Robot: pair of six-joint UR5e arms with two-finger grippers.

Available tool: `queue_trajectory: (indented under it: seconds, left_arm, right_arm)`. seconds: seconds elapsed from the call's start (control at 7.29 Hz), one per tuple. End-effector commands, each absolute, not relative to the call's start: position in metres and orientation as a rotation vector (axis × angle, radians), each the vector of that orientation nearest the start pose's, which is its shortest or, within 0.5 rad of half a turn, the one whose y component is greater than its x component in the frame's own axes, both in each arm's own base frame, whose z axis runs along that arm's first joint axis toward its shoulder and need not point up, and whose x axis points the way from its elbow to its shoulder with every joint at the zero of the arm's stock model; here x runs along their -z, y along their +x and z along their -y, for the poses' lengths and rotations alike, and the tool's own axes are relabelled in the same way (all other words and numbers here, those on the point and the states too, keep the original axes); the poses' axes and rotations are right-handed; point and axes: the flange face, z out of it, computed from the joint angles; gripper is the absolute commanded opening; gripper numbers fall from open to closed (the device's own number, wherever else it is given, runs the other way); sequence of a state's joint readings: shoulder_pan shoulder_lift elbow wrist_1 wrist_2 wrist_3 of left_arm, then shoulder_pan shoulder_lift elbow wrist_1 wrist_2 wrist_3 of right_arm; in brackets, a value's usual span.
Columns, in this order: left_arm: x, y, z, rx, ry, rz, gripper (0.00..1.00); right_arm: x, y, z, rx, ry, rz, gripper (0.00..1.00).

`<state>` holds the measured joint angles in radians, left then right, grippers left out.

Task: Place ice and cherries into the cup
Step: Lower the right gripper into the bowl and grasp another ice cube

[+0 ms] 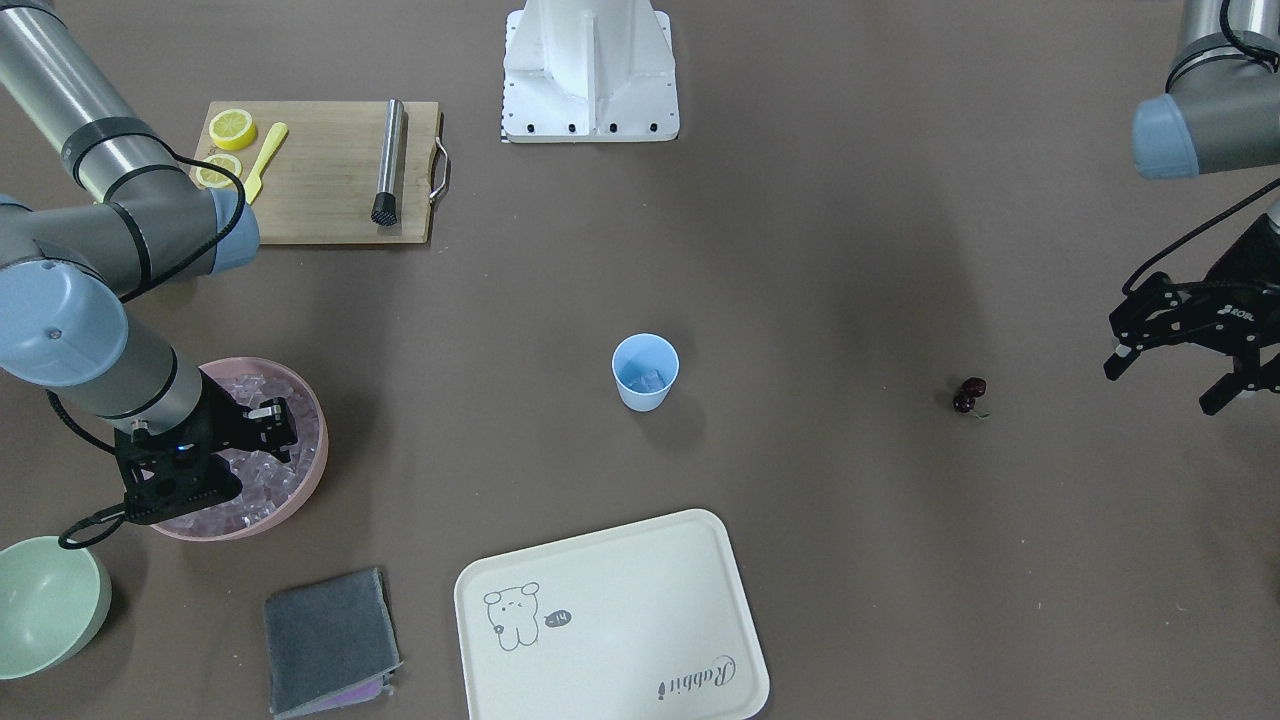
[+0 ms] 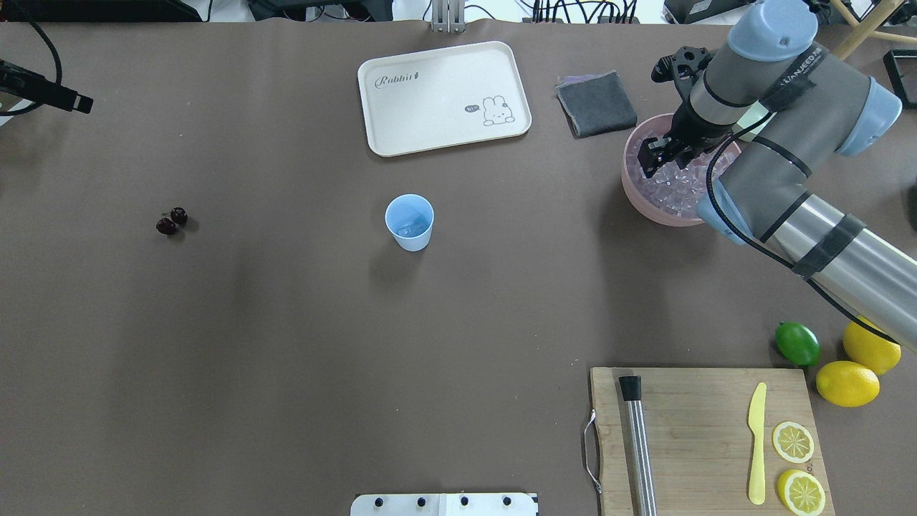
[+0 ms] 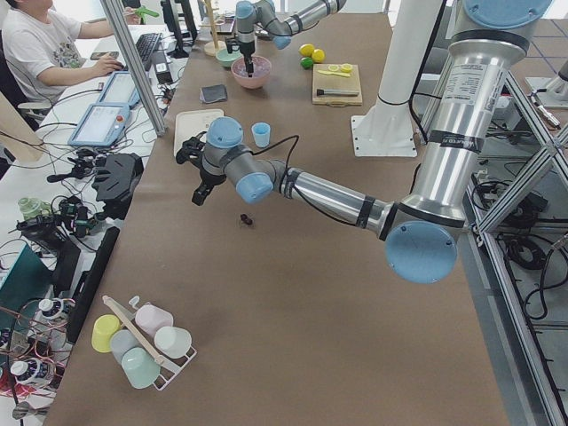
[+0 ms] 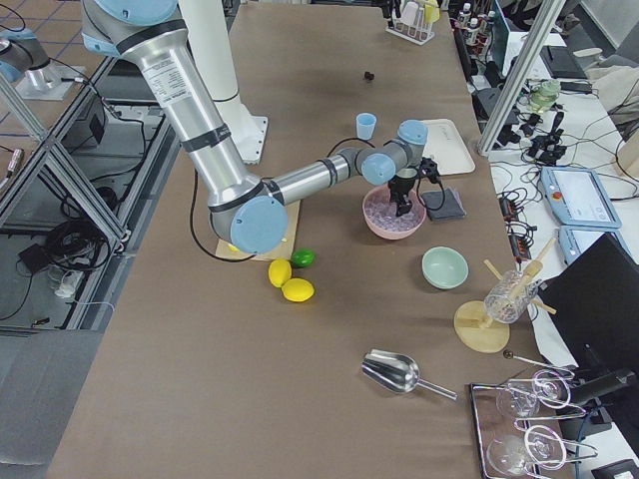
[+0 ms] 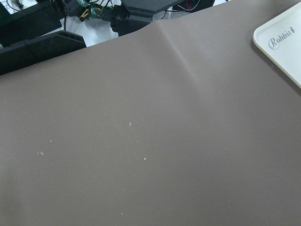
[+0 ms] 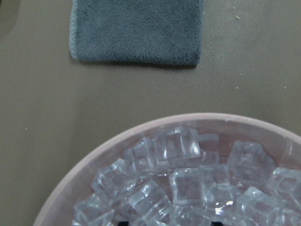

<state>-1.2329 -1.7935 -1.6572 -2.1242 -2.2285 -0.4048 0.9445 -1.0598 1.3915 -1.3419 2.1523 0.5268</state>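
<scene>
- A small light-blue plastic cup (image 1: 645, 372) stands upright mid-table (image 1: 800, 250), with a few clear cubes inside.
- Well to one side of the cup, a pink bowl (image 1: 312, 462) is heaped with glassy ice (image 1: 255, 495). The right gripper (image 1: 283, 430) hangs low over it, jaws wide.
- Well to the cup's other side lie the dark red cherries (image 1: 969, 394). The left gripper (image 1: 1163, 387) is beyond them, jaws wide and empty.
- A cream rectangular tray (image 1: 620, 560) and a grey folded cloth (image 1: 325, 640) lie near the cup.

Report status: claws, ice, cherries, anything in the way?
Right claw open, low over ice in pink bowl. Left claw open, raised near cherries on table. Cup holds some ice, no cherries. Nothing between bowl and cup.
</scene>
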Motion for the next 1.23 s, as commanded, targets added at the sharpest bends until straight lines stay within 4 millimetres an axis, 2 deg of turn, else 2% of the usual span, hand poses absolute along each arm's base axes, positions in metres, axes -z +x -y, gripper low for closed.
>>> queue_trajectory:
  seconds: [0.0,0.14,0.27,0.41,0.55,0.69,0.96,1.1]
  left_arm:
    - [-0.432,0.130,0.582,-0.225,0.551,-0.877,0.98]
    - [-0.433,0.130,0.582,-0.227,0.549,-0.876,0.98]
    - [-0.434,0.130,0.582,-0.228,0.549,-0.875,0.98]
    - [-0.434,0.130,0.581,-0.226,0.549,-0.877,0.98]
    - [-0.440,0.129,0.574,-0.229,0.558,-0.880,0.98]
    - [-0.445,0.129,0.575,-0.229,0.558,-0.880,0.98]
    - [-0.447,0.133,0.574,-0.238,0.553,-0.881,0.98]
    - [-0.446,0.133,0.574,-0.238,0.555,-0.882,0.98]
  right_arm:
    - [-0.429,-0.355,0.619,0.261,0.153,0.776,0.66]
    - [-0.430,-0.355,0.618,0.260,0.151,0.776,0.55]
    - [-0.429,-0.354,0.617,0.261,0.154,0.777,0.39]
    - [-0.426,-0.354,0.617,0.263,0.158,0.781,0.29]
    - [-0.420,-0.352,0.615,0.264,0.168,0.787,0.23]
    - [-0.414,-0.342,0.617,0.255,0.176,0.795,0.10]
    - [-0.391,-0.293,0.626,0.214,0.162,0.841,0.01]
    - [-0.363,-0.280,0.622,0.203,0.135,0.864,0.00]
